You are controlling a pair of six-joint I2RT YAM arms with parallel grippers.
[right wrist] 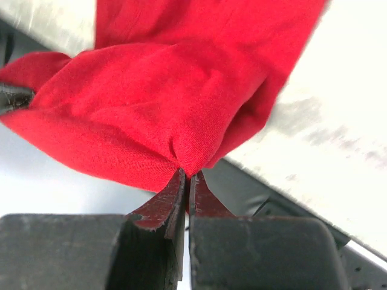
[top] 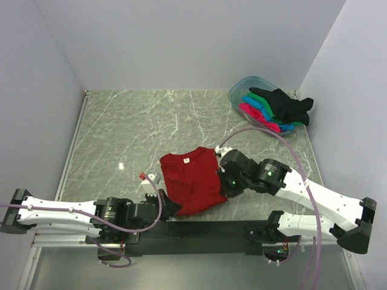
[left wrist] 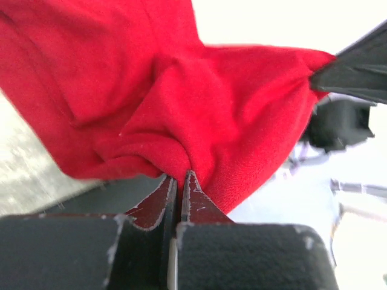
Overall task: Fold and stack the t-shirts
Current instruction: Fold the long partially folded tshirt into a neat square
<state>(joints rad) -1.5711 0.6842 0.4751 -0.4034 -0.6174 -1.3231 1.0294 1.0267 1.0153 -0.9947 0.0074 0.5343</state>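
- Pinching with the left gripper (left wrist: 179,178), jaws pressed together on a bunched bit of the dark red t-shirt (left wrist: 230,121) at its near-left corner.
- Same on the other side: right gripper (right wrist: 186,175) clamped tight on a gathered fold at the shirt's near-right edge.
- Between the two grips, cloth raised off the table (top: 133,127) and sagging a little, each wrist view catching the other gripper at the far end of the span.
- From above, dark red t-shirt (top: 190,178) lying mid-table close to the near edge, collar and label toward the far side, left gripper (top: 174,209) at its near-left corner, right gripper (top: 225,183) at its right side.
- Far right, well apart from this: clear tub (top: 239,90) holding the black t-shirt (top: 284,103), hot pink t-shirt (top: 257,115), green t-shirt (top: 259,101) and bright blue t-shirt (top: 291,127), all heaped and unfolded.
- Step in hand, by the look of it: a fold on the first shirt, near edge gripped at both corners. Stack not yet begun.
- Next move, probably: carrying both corners together toward the far side, level and evenly taut, laying the edge square on the collar end, then letting go.
- Worth watching: uneven pull skewing the fold, or bunched cloth dragging the rest along.
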